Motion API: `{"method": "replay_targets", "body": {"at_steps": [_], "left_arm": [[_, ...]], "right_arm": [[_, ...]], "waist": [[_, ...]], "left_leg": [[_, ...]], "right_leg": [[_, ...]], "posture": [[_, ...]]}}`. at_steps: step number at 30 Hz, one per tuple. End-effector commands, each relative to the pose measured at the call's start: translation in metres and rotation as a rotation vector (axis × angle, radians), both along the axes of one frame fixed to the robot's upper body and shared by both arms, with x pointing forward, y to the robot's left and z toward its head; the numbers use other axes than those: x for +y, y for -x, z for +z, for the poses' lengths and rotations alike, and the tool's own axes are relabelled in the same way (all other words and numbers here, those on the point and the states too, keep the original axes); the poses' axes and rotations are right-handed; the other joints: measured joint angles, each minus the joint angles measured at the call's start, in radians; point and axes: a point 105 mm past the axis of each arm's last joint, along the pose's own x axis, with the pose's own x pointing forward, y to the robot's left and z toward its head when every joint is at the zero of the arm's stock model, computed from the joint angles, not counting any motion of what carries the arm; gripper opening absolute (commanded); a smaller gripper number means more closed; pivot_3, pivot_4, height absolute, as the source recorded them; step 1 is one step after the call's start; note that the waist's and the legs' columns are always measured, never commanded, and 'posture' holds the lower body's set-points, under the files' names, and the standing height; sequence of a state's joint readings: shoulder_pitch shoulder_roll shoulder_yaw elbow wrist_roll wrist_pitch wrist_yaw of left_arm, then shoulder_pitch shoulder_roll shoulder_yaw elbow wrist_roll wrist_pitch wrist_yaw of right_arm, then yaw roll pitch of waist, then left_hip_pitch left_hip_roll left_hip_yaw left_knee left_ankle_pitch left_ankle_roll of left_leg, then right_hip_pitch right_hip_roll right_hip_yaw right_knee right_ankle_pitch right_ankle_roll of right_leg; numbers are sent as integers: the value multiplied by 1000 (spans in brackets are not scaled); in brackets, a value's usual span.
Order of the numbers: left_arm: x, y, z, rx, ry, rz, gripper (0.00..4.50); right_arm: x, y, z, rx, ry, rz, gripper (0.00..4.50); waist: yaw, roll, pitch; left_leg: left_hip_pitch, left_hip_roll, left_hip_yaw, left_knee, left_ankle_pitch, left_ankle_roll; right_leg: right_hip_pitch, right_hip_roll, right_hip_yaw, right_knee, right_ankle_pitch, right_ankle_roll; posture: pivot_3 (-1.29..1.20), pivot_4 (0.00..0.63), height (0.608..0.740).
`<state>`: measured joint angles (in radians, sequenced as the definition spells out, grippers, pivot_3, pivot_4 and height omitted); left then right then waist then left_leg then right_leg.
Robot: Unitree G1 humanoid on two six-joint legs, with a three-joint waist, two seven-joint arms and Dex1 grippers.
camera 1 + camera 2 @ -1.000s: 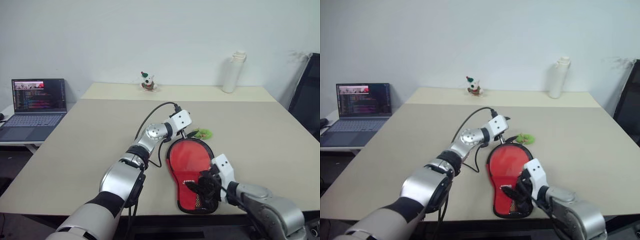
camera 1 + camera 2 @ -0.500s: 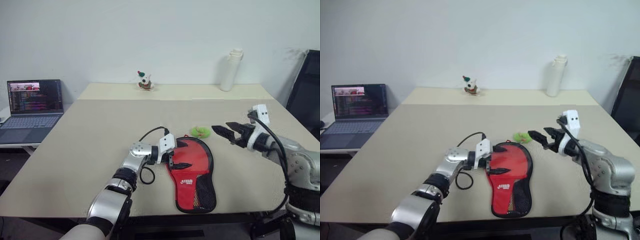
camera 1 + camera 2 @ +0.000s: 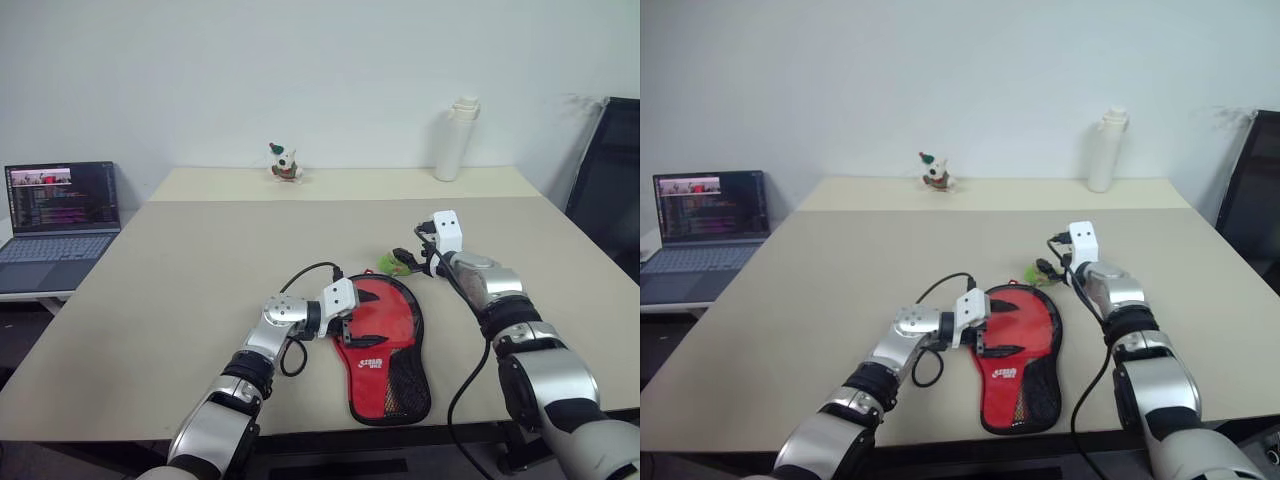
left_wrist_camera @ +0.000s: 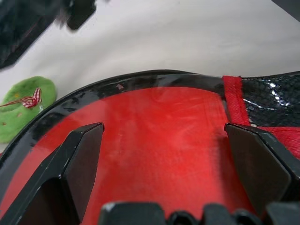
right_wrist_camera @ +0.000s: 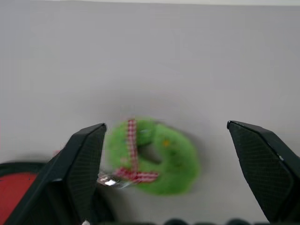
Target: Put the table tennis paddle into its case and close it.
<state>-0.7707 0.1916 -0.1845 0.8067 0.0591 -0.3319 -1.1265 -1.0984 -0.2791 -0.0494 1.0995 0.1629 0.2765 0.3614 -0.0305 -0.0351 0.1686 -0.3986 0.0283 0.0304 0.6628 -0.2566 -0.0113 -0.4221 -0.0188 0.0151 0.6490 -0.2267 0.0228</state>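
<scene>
The case [image 3: 385, 345] was woven red cloth with a faint sheen, edged in glossy black trim and carrying a black mesh pocket toward the worktop's near edge. Beside its round end lay a fuzzy green plush wreath [image 5: 150, 157] tied with a red-and-white checked cloth ribbon. The worktop [image 3: 200, 260] was smooth, matt beige laminate. Each end effector, left [image 4: 164, 154] and right [image 5: 171, 164], had matt black plastic fingers, finely textured on the right one. At the far edge stood a smooth white plastic bottle [image 3: 452, 140].

White logo on case [image 3: 381, 340]: unreadable. Laptop [image 3: 60, 215] screen text illegible.
</scene>
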Motion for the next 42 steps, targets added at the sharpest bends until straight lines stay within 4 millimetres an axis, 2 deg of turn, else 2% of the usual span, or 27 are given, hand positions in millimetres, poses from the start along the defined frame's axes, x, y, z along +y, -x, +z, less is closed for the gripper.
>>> {"method": "replay_targets", "body": {"at_steps": [1, 7, 10, 21, 22, 30, 36, 40, 42], "left_arm": [[-1, 7, -6, 8, -21, -11, 4479], [4, 15, -10, 14, -40, -6, 4479], [6, 15, -11, 16, -48, 7, 4500], [4, 0, -16, 17, -90, 50, 4500], [2, -1, -17, 20, -91, 52, 4500], [-16, -6, -21, 29, -88, 47, 4500], [-17, -3, -31, 56, -111, 31, 4500], [-15, -3, -34, 65, -116, 36, 4500], [-14, -1, -37, 73, -121, 36, 4500]], "right_arm": [[-3, -6, 5, -49, 14, -56, 4500], [8, -2, -21, 13, 49, -77, 4500], [9, -2, -23, 17, 41, -86, 3921], [17, -1, -24, 22, 38, -59, 193], [16, -1, -22, 15, 40, -60, 58], [4, -3, -13, -12, 18, -81, 58], [-11, -2, -12, -33, 7, -111, 58], [-45, 5, -9, -59, 52, -166, 58], [-76, 17, -11, -61, 95, -212, 58]], "waist": [[0, 0, 0], [-3, 1, 0], [-3, 1, -1], [-2, 2, -1], [-2, 2, -1], [1, 2, -1], [3, 2, -2], [9, 3, -2], [14, 3, -3]], "left_leg": [[0, 0, 0, 0, 0, 0], [1, 1, -1, -1, 0, 0], [1, 1, -2, -1, 0, 0], [3, 0, -1, 0, 0, 0], [3, 0, -1, 0, 0, 0], [4, -1, -1, 2, 2, 3], [4, -1, -1, 1, 2, 3], [3, -2, -1, 2, 2, 3], [2, -2, -1, 2, 2, 3]], "right_leg": [[0, 0, 0, 0, 0, 0], [0, 0, 1, 1, 0, 0], [0, 0, 1, 2, 0, 0], [1, 0, 1, 3, 0, 0], [2, 0, 1, 3, 0, 0], [3, -1, 1, 2, 2, 1], [3, -1, 1, 1, 2, 1], [4, -1, 0, 1, 2, 2], [3, -1, 0, 0, 2, 2]], "posture": [[0, 150, 740], [0, 150, 740], [0, 150, 740], [0, 150, 740], [0, 150, 740], [0, 150, 740], [0, 150, 740], [0, 150, 740], [0, 150, 740]]}}
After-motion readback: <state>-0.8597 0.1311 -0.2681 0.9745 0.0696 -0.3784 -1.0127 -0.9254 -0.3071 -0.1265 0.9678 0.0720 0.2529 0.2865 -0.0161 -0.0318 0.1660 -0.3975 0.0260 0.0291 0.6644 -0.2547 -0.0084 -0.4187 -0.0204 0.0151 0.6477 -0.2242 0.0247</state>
